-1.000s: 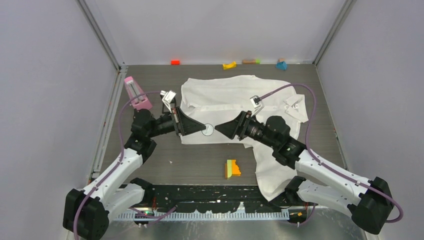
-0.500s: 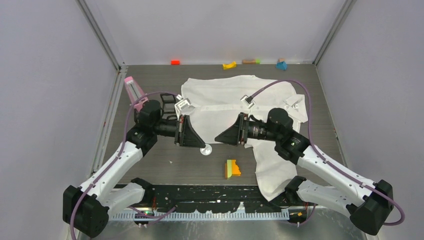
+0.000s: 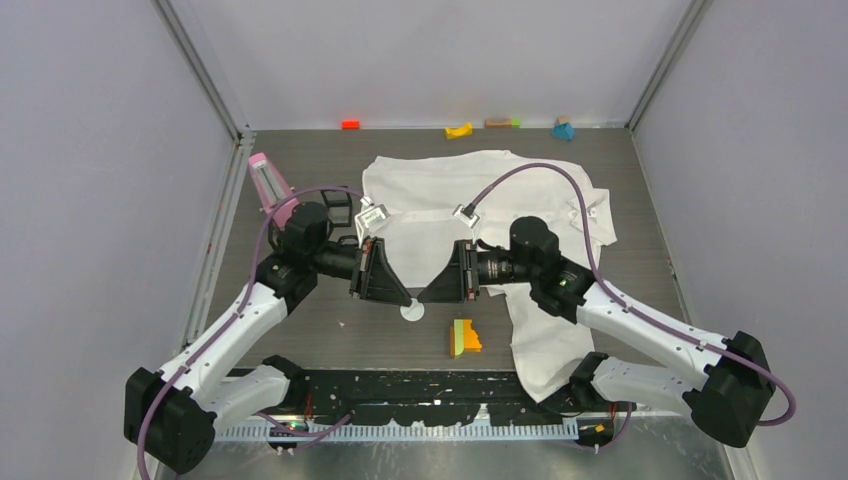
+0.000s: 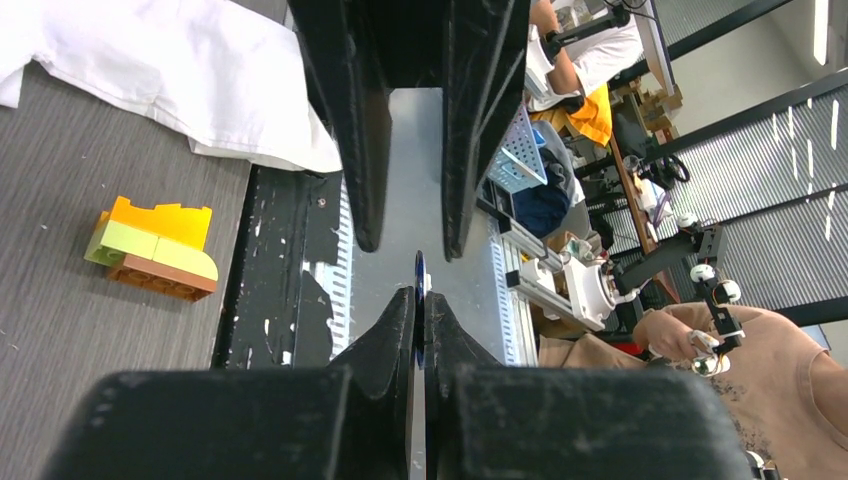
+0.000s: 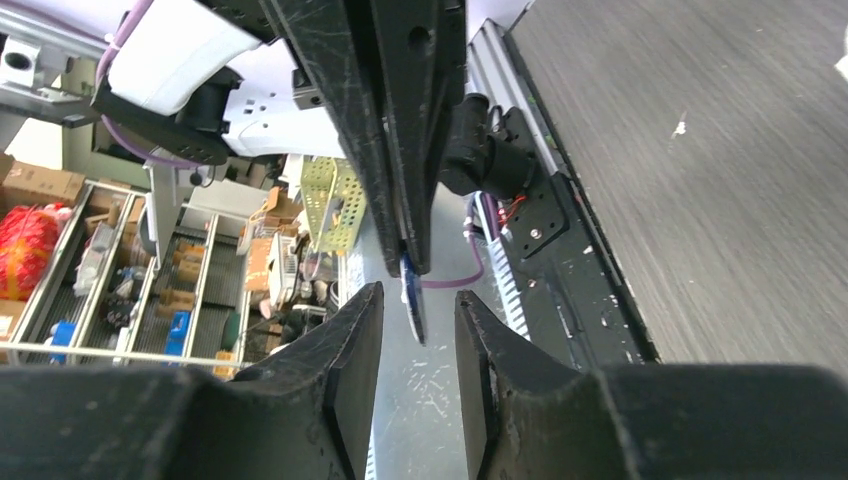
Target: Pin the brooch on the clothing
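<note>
Top external view: left gripper [image 3: 404, 302] clamps the brooch [image 4: 419, 268] by its edge over the table [image 3: 390, 345], at the shirt's [image 3: 470, 190] 7 o'clock. Right gripper [image 5: 418, 293] straddles it, half open, untouching; we read a handover.

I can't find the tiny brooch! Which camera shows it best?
The top external view: the brooch shows as a whole pale round disc between the left gripper and right gripper. The left wrist view shows only its thin blue edge, pinched in the fingertips; the right wrist view, a slanted blue sliver.
</note>
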Tool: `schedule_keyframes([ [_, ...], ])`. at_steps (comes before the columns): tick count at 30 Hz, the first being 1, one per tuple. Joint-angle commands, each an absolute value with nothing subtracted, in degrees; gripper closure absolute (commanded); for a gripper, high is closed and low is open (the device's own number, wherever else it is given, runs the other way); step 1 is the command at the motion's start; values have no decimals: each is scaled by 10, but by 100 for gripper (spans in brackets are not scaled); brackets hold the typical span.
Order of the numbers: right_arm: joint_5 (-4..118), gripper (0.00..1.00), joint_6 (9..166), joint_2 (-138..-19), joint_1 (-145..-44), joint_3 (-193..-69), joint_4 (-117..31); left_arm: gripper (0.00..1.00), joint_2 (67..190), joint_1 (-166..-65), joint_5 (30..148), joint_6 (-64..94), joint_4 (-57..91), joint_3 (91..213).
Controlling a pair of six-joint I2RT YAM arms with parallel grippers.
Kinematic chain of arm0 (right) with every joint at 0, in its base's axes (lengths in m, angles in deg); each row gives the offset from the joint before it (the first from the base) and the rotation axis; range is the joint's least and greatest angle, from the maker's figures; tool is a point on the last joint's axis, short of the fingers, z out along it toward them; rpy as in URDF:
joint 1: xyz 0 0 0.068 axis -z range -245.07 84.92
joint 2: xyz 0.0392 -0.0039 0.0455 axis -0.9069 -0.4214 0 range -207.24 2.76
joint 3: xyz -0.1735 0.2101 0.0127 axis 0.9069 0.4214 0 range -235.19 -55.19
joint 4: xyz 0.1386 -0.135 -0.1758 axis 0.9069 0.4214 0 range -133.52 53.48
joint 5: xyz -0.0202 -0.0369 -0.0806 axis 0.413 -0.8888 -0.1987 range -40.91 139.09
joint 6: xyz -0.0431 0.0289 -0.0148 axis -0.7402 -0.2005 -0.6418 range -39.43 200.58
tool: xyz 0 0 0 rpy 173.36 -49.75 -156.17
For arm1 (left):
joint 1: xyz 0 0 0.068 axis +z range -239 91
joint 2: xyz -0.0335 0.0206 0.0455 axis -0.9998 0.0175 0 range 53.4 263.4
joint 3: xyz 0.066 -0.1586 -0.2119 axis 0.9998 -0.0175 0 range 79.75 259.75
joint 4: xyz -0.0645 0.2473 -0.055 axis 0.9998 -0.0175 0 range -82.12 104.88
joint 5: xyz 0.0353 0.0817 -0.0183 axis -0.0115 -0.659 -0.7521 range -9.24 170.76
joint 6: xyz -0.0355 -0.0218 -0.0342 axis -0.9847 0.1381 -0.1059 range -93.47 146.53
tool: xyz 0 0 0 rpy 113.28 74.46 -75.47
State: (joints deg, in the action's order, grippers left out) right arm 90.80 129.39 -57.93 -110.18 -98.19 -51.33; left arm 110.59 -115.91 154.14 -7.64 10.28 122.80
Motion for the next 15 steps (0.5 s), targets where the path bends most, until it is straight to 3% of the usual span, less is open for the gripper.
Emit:
schedule_keyframes([
  [1, 933, 63, 1305, -582, -1117, -996, -560, 100, 1105, -1162, 1560, -70, 102, 1233],
  [15, 934, 75, 1304, -591, -1127, -981, -573, 100, 1105, -1163, 1561, -68, 101, 1233],
])
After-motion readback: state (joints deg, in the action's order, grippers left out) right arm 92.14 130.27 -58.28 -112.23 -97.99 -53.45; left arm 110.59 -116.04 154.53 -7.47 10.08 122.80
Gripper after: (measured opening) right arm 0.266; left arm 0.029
